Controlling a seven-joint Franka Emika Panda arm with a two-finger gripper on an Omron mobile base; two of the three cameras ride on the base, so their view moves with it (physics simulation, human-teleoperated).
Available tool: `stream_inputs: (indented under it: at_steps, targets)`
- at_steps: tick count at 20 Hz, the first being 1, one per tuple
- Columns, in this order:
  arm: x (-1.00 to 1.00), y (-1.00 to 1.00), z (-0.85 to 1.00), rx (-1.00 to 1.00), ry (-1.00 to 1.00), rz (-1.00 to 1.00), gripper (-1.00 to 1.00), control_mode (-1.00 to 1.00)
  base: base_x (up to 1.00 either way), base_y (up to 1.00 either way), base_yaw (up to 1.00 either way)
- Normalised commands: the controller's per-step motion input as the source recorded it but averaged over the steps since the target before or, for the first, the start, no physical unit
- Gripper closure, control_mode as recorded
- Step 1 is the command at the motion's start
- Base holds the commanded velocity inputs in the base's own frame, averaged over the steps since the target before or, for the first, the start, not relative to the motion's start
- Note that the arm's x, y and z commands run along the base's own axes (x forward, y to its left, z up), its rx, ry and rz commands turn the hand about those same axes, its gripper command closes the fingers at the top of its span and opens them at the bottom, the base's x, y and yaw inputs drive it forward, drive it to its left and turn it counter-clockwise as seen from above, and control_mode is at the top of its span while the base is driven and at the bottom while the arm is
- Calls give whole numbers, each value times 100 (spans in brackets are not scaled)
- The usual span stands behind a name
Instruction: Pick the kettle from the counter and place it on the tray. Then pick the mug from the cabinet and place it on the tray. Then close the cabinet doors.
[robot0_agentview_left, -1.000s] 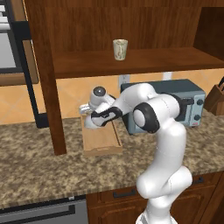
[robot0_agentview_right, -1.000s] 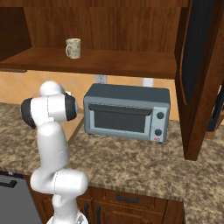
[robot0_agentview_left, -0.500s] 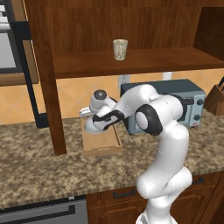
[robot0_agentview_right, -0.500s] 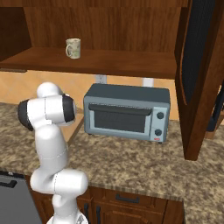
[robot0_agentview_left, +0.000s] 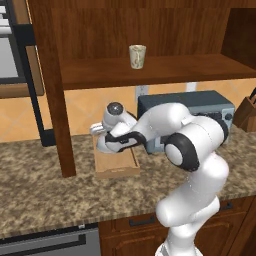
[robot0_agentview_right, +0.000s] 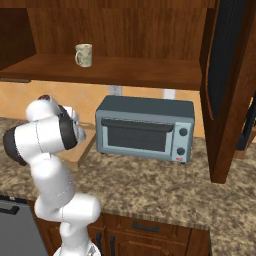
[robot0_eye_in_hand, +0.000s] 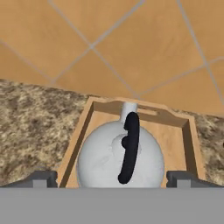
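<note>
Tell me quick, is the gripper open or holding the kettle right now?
Gripper: open, fingertips spread wide on either side of the kettle, which sits in the tray; not gripping it.

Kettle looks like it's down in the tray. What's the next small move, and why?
Probably lift the gripper straight up, clear of the kettle. Its fingers stand wide open on either side, the kettle sits inside the tray, and the mug waits on the cabinet shelf.
</note>
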Motion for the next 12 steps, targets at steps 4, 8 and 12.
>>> stream_inputs:
  at_steps: [4, 8, 12]
  targets:
    - [-60, -12, 63, -1, 0, 0, -100, -100, 0, 0, 0]
    - [-49, -17, 69, -2, 0, -1, -100, -100, 0, 0, 0]
    - [-41, -17, 75, -5, 0, -7, -100, -100, 0, 0, 0]
